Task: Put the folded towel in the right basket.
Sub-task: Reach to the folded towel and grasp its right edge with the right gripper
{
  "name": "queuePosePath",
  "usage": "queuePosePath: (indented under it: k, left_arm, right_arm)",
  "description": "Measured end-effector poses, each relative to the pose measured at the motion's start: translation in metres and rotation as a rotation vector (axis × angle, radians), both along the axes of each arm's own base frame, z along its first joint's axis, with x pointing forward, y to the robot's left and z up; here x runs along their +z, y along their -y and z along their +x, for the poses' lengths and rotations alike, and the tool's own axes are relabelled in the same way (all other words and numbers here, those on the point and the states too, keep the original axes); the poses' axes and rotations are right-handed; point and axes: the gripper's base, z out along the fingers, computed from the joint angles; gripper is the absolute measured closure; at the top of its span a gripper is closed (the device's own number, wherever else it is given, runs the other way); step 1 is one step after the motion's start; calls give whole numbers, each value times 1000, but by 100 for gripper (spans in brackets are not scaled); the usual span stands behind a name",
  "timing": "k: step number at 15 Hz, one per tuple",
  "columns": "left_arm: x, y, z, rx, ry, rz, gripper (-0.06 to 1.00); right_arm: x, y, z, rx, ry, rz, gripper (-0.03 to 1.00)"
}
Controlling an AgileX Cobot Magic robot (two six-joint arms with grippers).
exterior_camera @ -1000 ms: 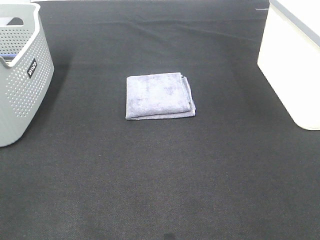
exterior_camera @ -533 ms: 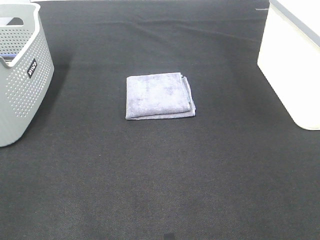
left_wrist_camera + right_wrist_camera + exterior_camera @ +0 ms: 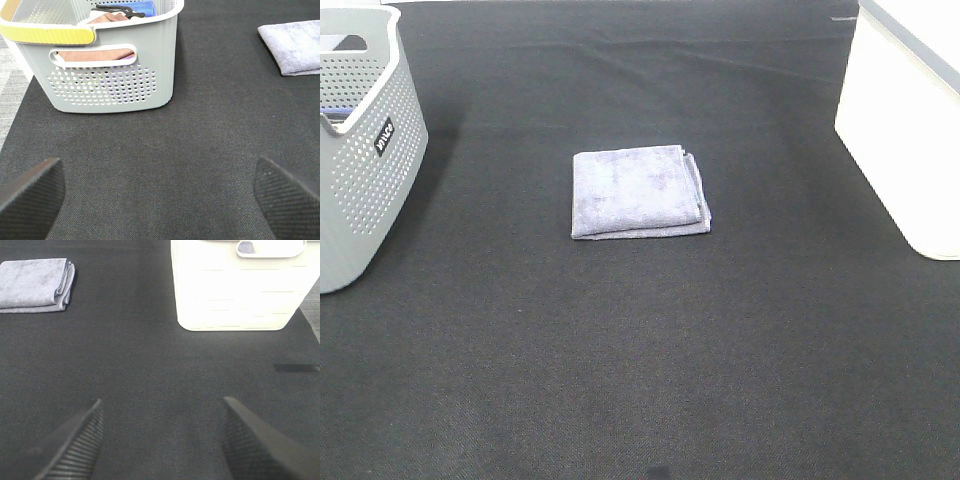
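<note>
My left end effector (image 3: 160, 195) and right end effector (image 3: 162, 437) are released; folded towel (image 3: 638, 193) lies on open counter (image 3: 650, 350), well apart from right basket (image 3: 905, 130).

text check | grey basket (image 3: 360, 190), left edge of the bench | little black tag (image 3: 383, 136), white letters, too blurry to read

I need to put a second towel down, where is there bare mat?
The widest bare stretch of black mat lies in front of the folded towel, toward the camera. Open strips run between the towel and the grey perforated basket on the left, and between it and the white basket on the right. Only the side edges are crowded, by the baskets.
</note>
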Motion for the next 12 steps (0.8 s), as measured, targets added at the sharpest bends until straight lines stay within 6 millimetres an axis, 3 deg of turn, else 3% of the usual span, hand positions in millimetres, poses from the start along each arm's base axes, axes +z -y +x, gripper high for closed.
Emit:
queuePosePath:
  k: [12]
  left_arm:
    - [0, 0, 0, 0, 0, 0, -3]
  right_arm:
    - [0, 0, 0, 0, 0, 0, 34]
